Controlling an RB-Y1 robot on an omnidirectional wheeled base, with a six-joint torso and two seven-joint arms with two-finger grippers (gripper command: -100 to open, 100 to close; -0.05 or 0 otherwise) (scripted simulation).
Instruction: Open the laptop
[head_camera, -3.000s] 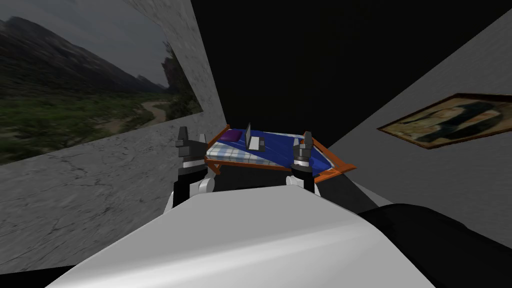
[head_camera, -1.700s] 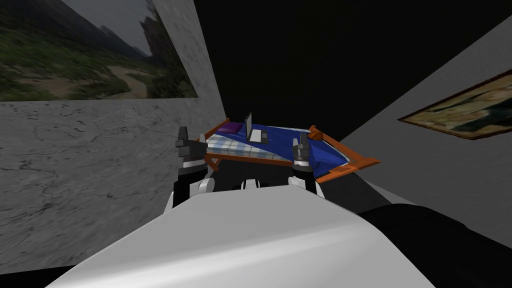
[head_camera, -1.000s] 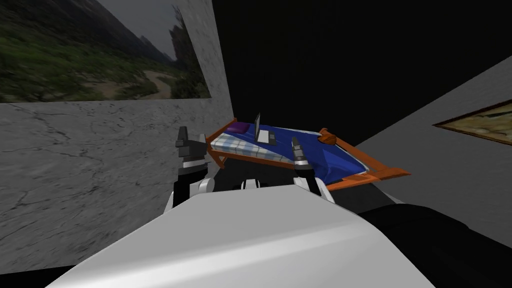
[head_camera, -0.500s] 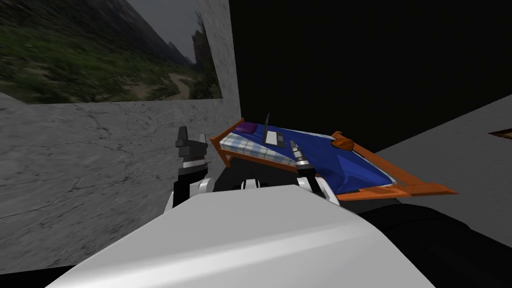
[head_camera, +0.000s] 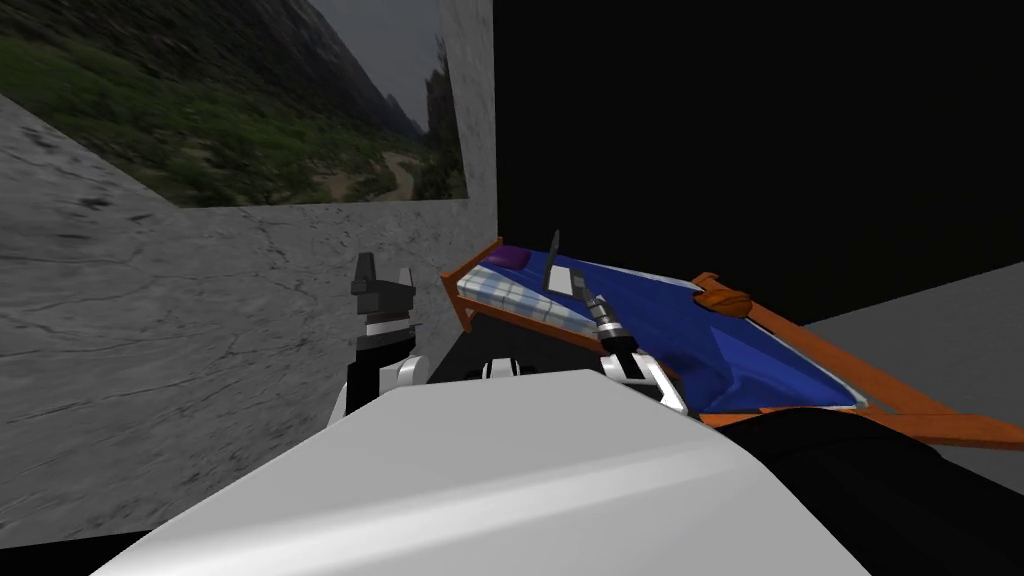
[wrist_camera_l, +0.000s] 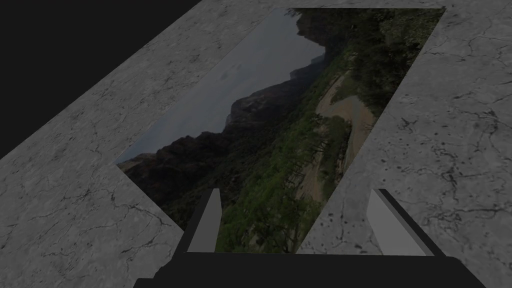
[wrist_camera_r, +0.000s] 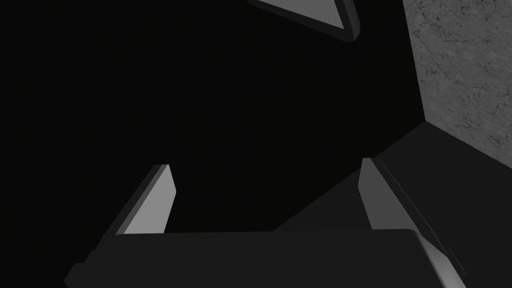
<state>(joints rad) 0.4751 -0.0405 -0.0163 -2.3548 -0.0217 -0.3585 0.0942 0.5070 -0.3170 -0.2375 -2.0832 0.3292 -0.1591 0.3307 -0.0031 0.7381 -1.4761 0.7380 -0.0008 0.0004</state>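
Blue bedcover (head_camera: 690, 335) carried the laptop (head_camera: 556, 270) near the bed's head end, lid standing up, beside a purple pillow (head_camera: 508, 257). My right gripper (head_camera: 585, 288) hovered near the laptop, jaws spread. My left gripper (head_camera: 382, 272) stood well apart, jaws also spread.

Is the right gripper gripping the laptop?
No, the right gripper has its jaws apart with nothing between them, and the laptop sits on the bed.

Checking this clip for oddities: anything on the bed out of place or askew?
The laptop lies on the bed near the purple pillow with its lid already raised, odd for an opening task. Nothing looks spilled or damaged.
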